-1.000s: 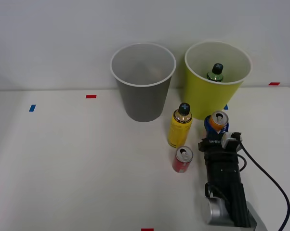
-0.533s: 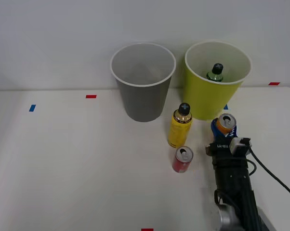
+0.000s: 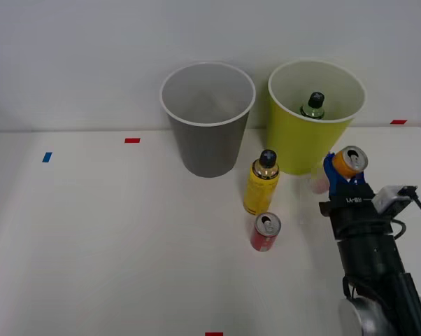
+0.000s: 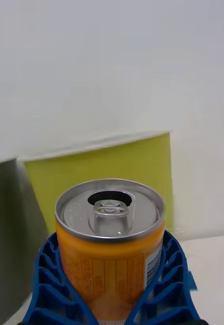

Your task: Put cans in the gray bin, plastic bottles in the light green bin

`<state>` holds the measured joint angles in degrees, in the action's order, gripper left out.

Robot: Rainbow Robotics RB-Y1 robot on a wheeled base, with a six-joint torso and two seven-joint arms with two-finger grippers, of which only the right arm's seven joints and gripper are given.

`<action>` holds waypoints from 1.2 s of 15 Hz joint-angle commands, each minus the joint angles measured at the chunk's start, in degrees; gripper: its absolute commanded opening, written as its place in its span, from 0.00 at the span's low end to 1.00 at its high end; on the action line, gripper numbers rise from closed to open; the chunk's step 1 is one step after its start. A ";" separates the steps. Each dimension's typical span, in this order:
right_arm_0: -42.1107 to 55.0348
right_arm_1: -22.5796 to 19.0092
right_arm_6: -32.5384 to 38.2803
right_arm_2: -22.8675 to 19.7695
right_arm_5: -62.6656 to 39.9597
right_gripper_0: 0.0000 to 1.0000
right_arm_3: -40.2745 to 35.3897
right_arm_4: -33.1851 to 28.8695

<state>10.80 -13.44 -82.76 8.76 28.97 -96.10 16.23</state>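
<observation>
Right gripper (image 3: 345, 176) clamped on orange can (image 3: 350, 162), now lifted off table (image 3: 91, 238) and carried right, beside green bin (image 3: 314, 115). Gray bin (image 3: 208, 119) lies opposite way, needs swing left. Yellow bottle (image 3: 261, 183), red can (image 3: 266, 232) remain

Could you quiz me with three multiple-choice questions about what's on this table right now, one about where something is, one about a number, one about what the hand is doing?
1. Where is the dark green black-capped plastic bottle?
A. in the gray bin
B. in the yellow-green bin
C. lying on the table

2. How many drink cans are there?
A. one
B. two
C. four

3. The robot's right hand is:
A. open
B. shut on the orange can
C. shut on the yellow bottle

Answers:
1 B: the dark green black-capped plastic bottle stands inside the tall round yellow-green bin.
2 B: the slim orange can and the short red can.
3 B: the right hand has its blue ribbed fingers on both sides of the orange can.
</observation>
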 commanded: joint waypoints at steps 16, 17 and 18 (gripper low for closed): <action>-20.91 10.80 -1.97 0.38 -38.37 0.00 -22.64 14.97; -22.84 12.91 -2.32 -0.24 -42.24 0.00 -22.64 13.39; -24.43 14.32 -1.88 -0.68 -45.32 0.00 -22.64 10.14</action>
<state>-11.10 -1.56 -84.68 8.90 -12.37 -118.76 30.07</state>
